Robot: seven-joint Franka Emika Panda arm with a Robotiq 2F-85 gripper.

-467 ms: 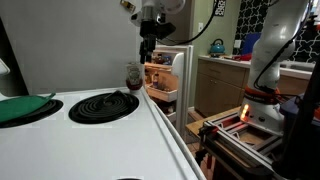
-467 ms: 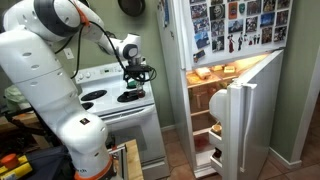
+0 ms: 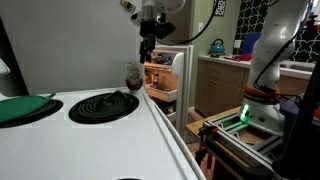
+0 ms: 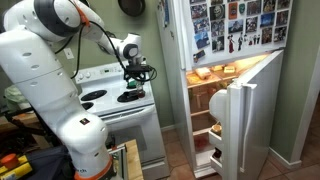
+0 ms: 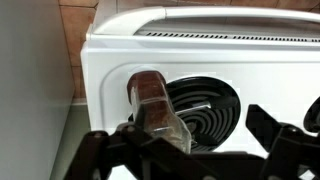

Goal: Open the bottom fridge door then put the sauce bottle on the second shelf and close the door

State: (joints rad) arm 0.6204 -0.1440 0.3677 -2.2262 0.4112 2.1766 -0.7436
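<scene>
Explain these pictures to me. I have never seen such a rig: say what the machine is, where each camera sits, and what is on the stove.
The white machine is a robot arm with a two-fingered gripper at its end. Two pictures come from cameras standing in the room; the third from a camera on the wrist, looking past the fingers. On the white stove, next to a coil burner, stands a small sauce bottle. The gripper is open over it and holds nothing. In an exterior view the bottom fridge door stands open.
</scene>
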